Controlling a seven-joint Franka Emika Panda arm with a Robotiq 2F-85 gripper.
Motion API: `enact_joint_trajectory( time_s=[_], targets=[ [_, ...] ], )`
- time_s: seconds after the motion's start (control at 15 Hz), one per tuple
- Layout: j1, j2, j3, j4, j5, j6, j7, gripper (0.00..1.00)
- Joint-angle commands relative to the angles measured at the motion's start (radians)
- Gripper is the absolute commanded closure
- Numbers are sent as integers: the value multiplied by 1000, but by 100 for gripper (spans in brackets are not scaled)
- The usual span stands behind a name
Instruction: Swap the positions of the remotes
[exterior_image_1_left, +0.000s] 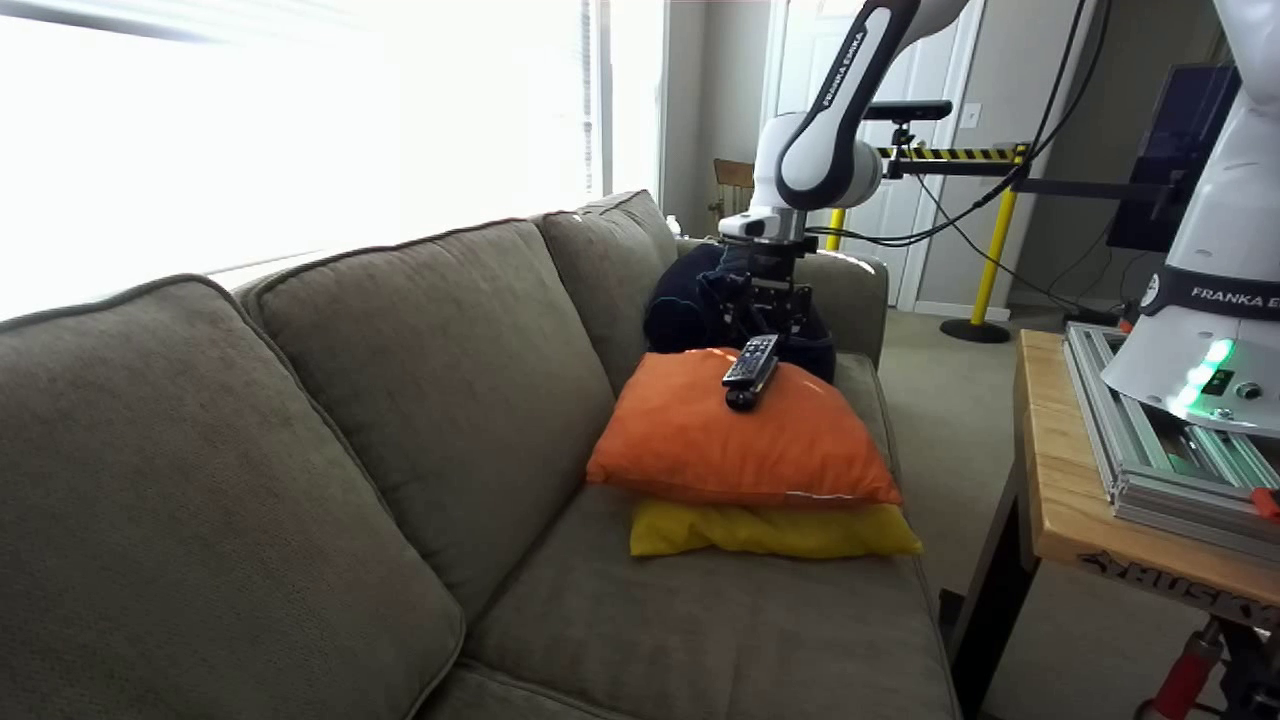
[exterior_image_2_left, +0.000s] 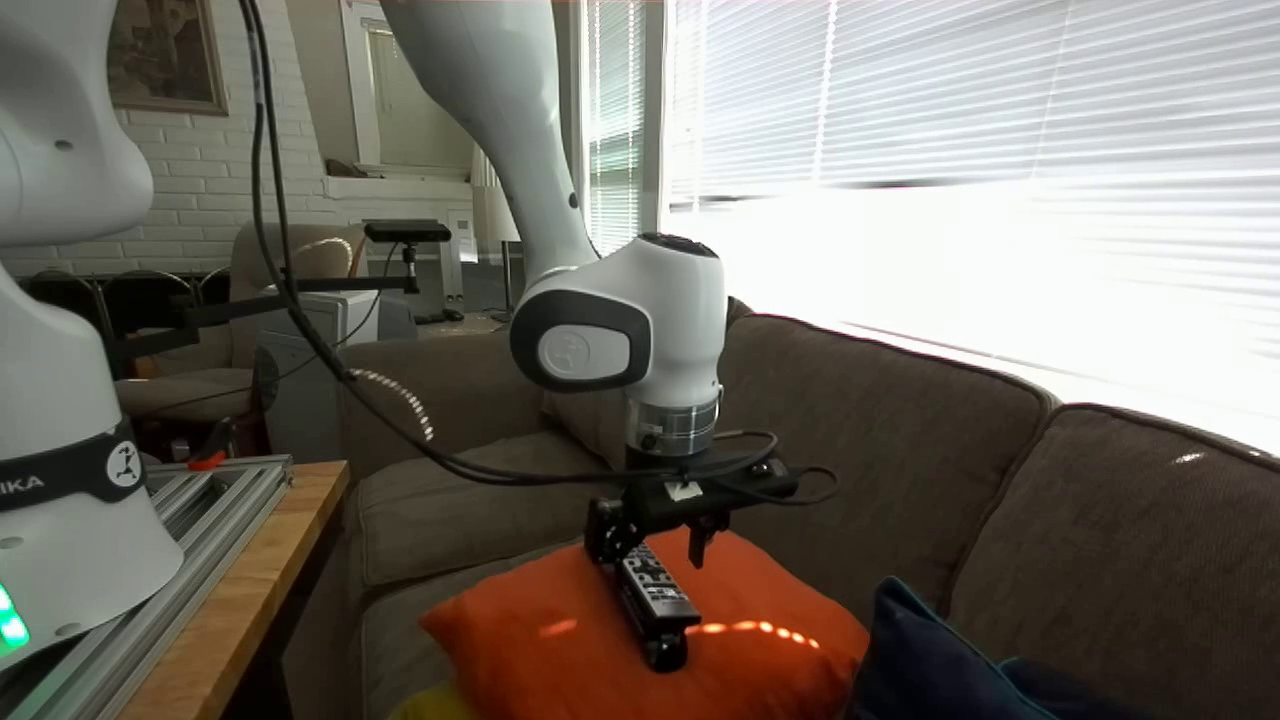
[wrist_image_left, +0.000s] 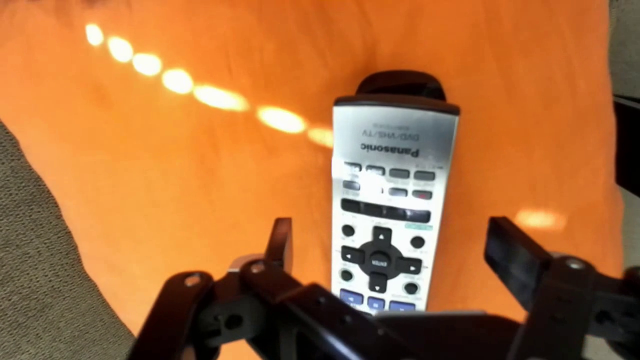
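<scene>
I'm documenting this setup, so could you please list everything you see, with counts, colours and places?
grey remote: one, silver, on black remote
black remote: one, black, on orange cushion
orange cushion: one, orange, on yellow cushion
yellow cushion: one, yellow, on sofa
dark bundle: one, navy, on sofa
sofa: one, brown, beside workbench
workbench: one, pale wood, under robot arm
blinds: at least two, white, behind sofa
cameras: one per exterior view, black, background
posts: two, yellow, beyond sofa
door: one, white, background
armchair: one, beige, background
robot arm: one, mostly white, over sofa
gripper: one, black, open, over grey remote
</scene>
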Motion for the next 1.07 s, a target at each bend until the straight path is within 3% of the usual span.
enact_joint_trajectory(
  time_s=[0.0, 0.2, 0.4, 0.67, 0.87, 1.0],
  targets=[
    [1, -37, 1, -19, -18, -23, 33, 0],
    [-20, -126, 39, -46, 32, -116, 64, 0],
    [-35, -246, 88, -61, 181, -236, 133, 0],
    [68, -401, 2, -82, 215, -292, 351, 0],
    [133, -484, -68, -106, 135, -322, 574, 0],
    [143, -546, -88, -118, 134, -422, 521, 0]
  ],
)
